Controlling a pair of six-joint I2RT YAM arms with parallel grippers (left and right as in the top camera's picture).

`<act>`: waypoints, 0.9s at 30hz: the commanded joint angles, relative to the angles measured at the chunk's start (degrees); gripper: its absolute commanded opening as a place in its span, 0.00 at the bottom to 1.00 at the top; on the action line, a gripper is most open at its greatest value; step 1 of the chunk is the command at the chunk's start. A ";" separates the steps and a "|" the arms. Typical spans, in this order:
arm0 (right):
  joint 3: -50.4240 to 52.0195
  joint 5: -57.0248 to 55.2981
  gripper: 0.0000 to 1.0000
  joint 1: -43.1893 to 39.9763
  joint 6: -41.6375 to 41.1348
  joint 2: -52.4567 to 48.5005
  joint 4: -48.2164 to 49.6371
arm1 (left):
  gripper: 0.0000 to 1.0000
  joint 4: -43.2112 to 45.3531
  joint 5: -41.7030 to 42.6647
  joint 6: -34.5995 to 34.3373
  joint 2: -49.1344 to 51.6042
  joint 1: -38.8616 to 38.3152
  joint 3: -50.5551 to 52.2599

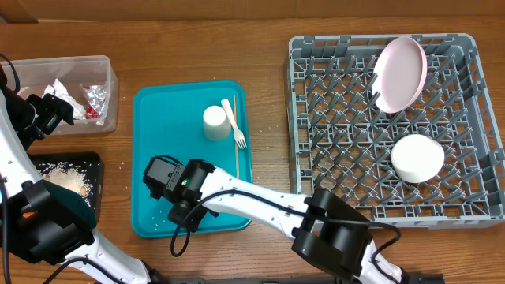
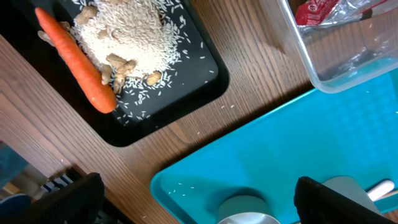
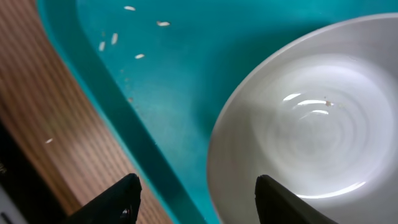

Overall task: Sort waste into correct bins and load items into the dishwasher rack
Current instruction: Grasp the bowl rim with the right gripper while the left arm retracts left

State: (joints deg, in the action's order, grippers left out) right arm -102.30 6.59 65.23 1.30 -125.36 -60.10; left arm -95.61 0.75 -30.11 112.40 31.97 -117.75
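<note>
My right gripper (image 3: 198, 186) hangs low over the teal tray's (image 3: 186, 74) near left corner, jaws apart. One finger is over the inside of a white bowl (image 3: 311, 124), the other just inside the tray's edge, and nothing is pinched. From overhead this gripper (image 1: 170, 189) hides the bowl. High up by the clear tub (image 1: 112, 79), my left gripper (image 2: 199, 205) is wide open and empty. The grey rack (image 1: 316, 79) holds a pink plate (image 1: 401, 72) on edge and a white bowl (image 1: 417, 158). A cup (image 1: 215, 122), a fork (image 1: 237, 126) and a stick (image 1: 236, 162) lie on the tray.
The clear tub holds white napkins (image 1: 59, 91) and a red and silver wrapper (image 1: 96, 99). The black tray (image 2: 205, 81) carries rice (image 2: 130, 37) and an orange carrot (image 2: 74, 62). A few rice grains dot the teal tray and the wood beside it.
</note>
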 commanded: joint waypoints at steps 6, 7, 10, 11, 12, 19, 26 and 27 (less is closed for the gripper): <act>0.02 -1.22 0.44 -0.37 0.28 -3.45 -0.42 | 1.00 0.09 -1.40 -1.20 -1.44 -0.07 -1.01; -0.11 -1.22 0.42 -0.37 0.26 -3.45 -0.39 | 1.00 0.09 -1.40 -1.20 -1.44 -0.07 -1.01; -0.20 -1.27 0.34 -0.50 0.26 -3.45 -0.46 | 1.00 0.15 -1.38 -1.20 -1.44 -0.07 -1.01; -0.20 -1.27 0.30 -0.66 0.24 -3.43 -0.50 | 1.00 0.17 -1.40 -1.20 -1.44 -0.07 -1.01; -0.20 -1.25 0.25 -0.83 0.22 -3.41 -0.52 | 1.00 0.17 -1.38 -1.20 -1.44 -0.07 -1.01; -0.98 -1.11 0.04 -2.75 -0.04 -3.34 -2.14 | 1.00 0.35 -1.40 -1.20 -1.44 -0.07 -1.01; -7.15 3.17 0.04 -4.96 -1.29 -3.21 -7.69 | 1.00 0.35 -1.38 -1.20 -1.44 -0.07 -1.01; -8.46 4.81 0.04 -5.33 -1.29 -3.21 -8.68 | 1.00 0.35 -1.38 -1.20 -1.44 -0.07 -1.01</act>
State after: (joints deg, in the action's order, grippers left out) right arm -107.48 6.52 61.14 0.80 -128.40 -67.77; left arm -95.33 0.19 -30.11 112.40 31.97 -117.75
